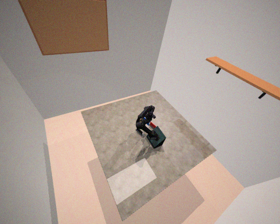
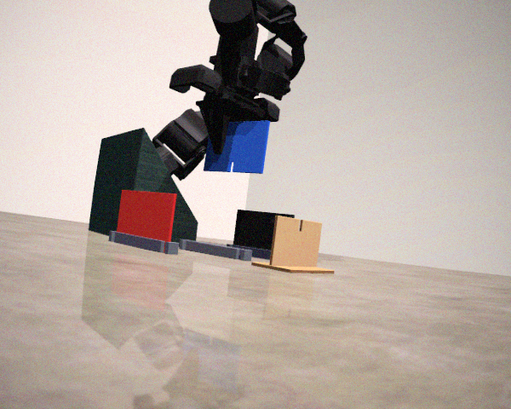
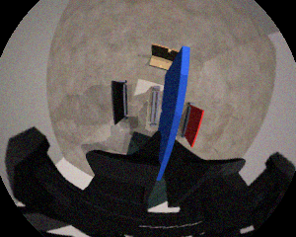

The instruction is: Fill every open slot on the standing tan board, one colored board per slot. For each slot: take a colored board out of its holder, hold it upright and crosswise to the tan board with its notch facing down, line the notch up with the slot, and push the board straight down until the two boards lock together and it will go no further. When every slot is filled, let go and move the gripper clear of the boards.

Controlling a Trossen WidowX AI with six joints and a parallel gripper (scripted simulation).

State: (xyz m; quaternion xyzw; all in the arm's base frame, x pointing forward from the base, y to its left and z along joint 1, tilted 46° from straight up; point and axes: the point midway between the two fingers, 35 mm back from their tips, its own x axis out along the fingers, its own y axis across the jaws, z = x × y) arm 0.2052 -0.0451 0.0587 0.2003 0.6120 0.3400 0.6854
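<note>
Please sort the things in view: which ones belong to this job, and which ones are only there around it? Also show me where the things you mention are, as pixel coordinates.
For the job:
- gripper (image 2: pixel 221 147), holding the blue board (image 2: pixel 249 147) (image 3: pixel 174 106)
- red board (image 2: pixel 146 215) (image 3: pixel 194 127)
- black board (image 2: pixel 253 228) (image 3: pixel 118 102)
- tan board (image 2: pixel 296 242) (image 3: pixel 160 61)
- grey holders (image 2: pixel 211 250) (image 3: pixel 155 106)

Only around it:
- orange shelf (image 1: pixel 247 77)
- brown panel (image 1: pixel 72 26)
</note>
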